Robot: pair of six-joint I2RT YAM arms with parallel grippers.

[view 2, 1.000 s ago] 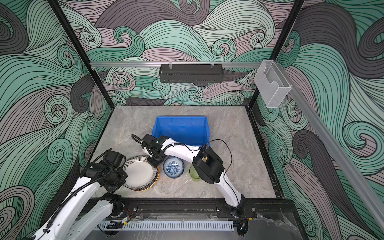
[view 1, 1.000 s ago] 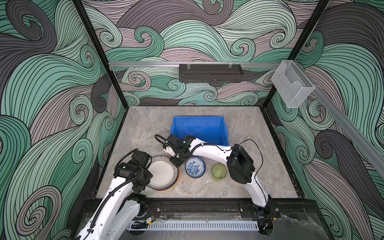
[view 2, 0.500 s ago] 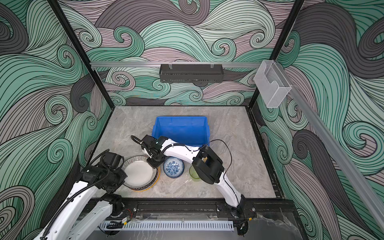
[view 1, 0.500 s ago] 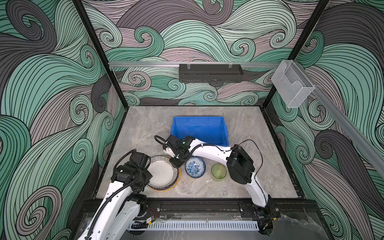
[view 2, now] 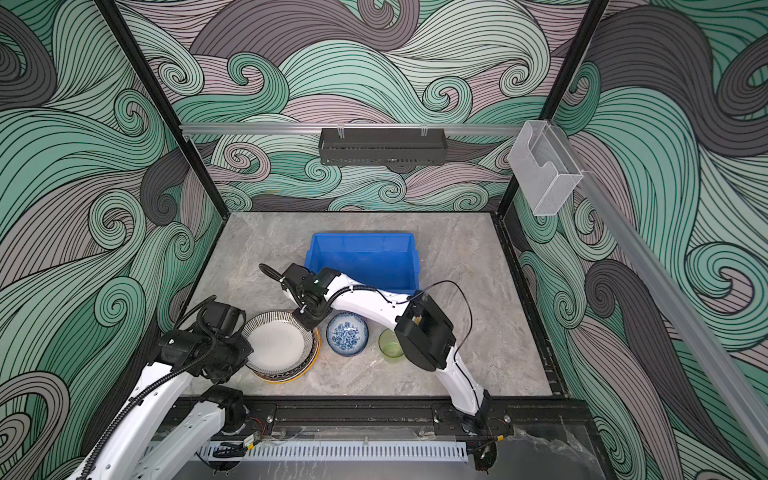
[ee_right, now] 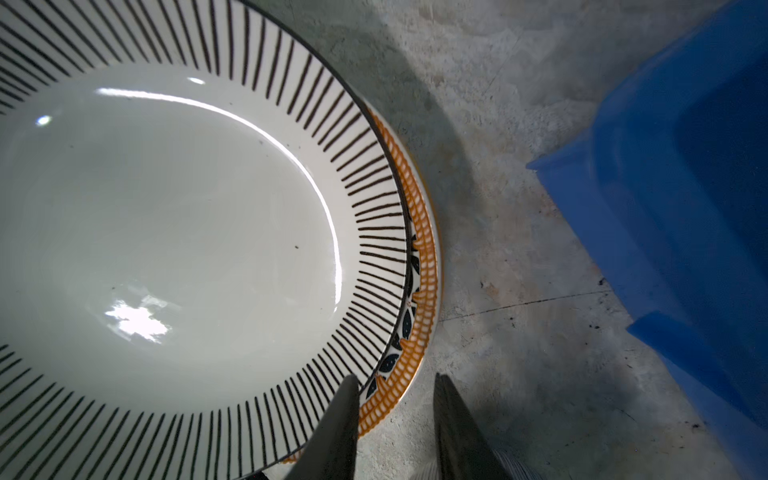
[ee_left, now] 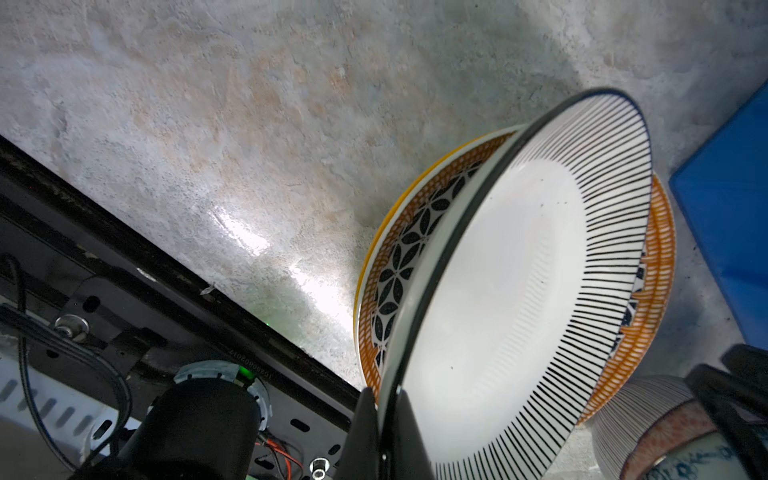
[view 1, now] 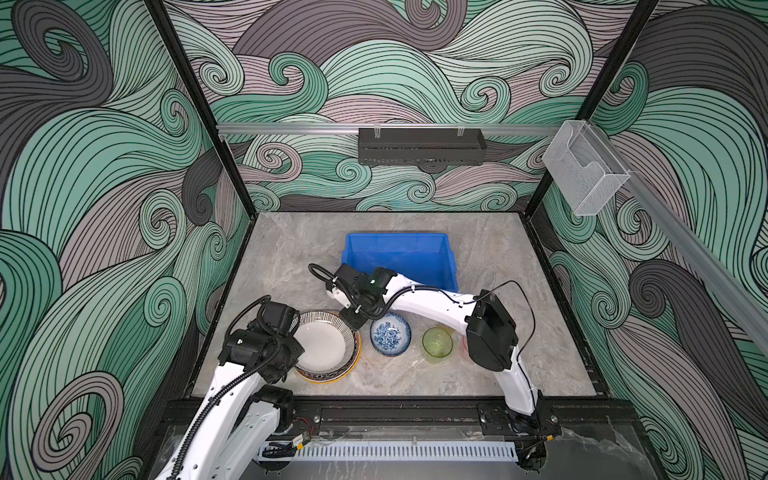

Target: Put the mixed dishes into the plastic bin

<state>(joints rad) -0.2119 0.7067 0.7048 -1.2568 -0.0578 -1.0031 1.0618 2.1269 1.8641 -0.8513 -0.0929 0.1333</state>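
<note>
The left gripper [ee_left: 382, 395] is clenched on the rim of the striped plate [view 1: 324, 345]. The plate tilts up from the gripper above a stack: a star plate [ee_left: 399, 266] on an orange-rimmed plate [ee_left: 660, 257]. At the striped plate's opposite edge the right gripper [ee_right: 395, 378] stands released and grasps nothing, with one finger over the striped rim and the other outside the stack. Just right of this gripper sits the bowl [view 1: 390, 333], then the green cup [view 1: 437, 343]. The bin [view 1: 399, 257] lies just behind the right gripper, apart from the plates.
</note>
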